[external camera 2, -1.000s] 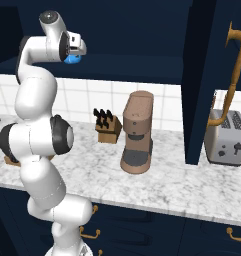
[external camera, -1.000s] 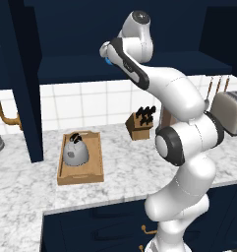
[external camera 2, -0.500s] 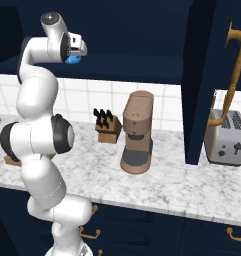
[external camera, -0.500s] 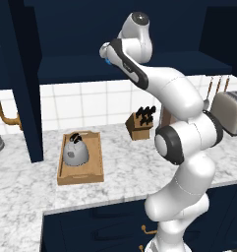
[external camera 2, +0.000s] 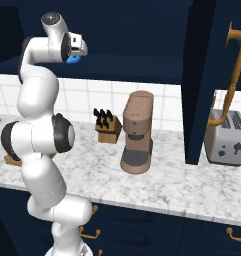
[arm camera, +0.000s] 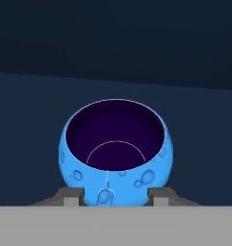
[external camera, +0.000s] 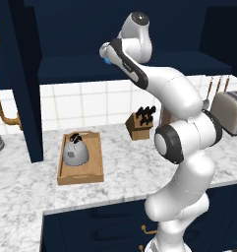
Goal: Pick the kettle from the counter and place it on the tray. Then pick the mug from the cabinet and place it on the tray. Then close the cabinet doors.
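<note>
Tool (arm camera: 115,194) is up at the large dark navy wall cupboard (external camera: 139,29), over its navy shelf (external camera: 80,69). The small round bright-blue mug with purple-blue inside (arm camera: 116,151) sits right between the two fingertips (arm camera: 71,196), one tip on each flank. The jaws are spread about as wide as the mug; can't tell whether the pads actually touch it or grip it. Mug's mouth faces the hand camera, bottom away from the tool. From the base cameras a bit of blue mug shows at the tool end of the arm, level with the shelf front.

Well below the tool, on the white-and-grey marbled tabletop (external camera: 139,172), the small squat grey metal kettle with black handle (external camera: 75,151) stands upright inside the shallow light-brown wooden tray (external camera: 81,173). Wooden knife block (external camera: 141,125) stands beyond the tray, by the tiled wall. Tall navy panelled cupboard door with brass handle (external camera 2: 204,75) stands open, off to the tool's right
</note>
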Tool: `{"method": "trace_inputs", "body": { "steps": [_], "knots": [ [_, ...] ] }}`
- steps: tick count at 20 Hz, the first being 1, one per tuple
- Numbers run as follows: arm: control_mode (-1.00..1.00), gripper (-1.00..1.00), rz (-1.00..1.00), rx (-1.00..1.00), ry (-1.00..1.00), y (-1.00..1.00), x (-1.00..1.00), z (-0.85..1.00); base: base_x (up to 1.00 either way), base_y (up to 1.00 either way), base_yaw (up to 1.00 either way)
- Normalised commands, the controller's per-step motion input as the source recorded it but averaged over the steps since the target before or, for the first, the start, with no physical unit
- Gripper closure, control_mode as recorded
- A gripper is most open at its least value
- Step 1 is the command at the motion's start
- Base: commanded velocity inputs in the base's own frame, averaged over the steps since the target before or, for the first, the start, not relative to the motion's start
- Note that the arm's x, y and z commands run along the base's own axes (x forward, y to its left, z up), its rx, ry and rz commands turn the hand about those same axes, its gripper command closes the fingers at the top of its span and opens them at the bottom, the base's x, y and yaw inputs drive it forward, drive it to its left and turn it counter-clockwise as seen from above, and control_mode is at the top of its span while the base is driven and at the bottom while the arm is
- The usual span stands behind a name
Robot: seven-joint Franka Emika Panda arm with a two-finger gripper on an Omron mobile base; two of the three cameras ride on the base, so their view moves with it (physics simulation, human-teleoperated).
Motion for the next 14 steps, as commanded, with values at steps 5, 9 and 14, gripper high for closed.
{"method": "trace_inputs", "body": {
  "steps": [5, 9, 14],
  "knots": [
    [-1.0, 1.0, 0.0, 0.0, 0.0, 0.0, 0.03, -0.03, 0.0, 0.0, 0.0],
    [-1.0, 1.0, 0.0, 0.0, 0.0, 0.0, 0.04, -0.03, 0.0, 0.0, 0.0],
    [-1.0, 1.0, 0.0, 0.0, 0.0, 0.0, -0.04, 0.0, 0.0, 0.0, 0.0]
  ]
}}
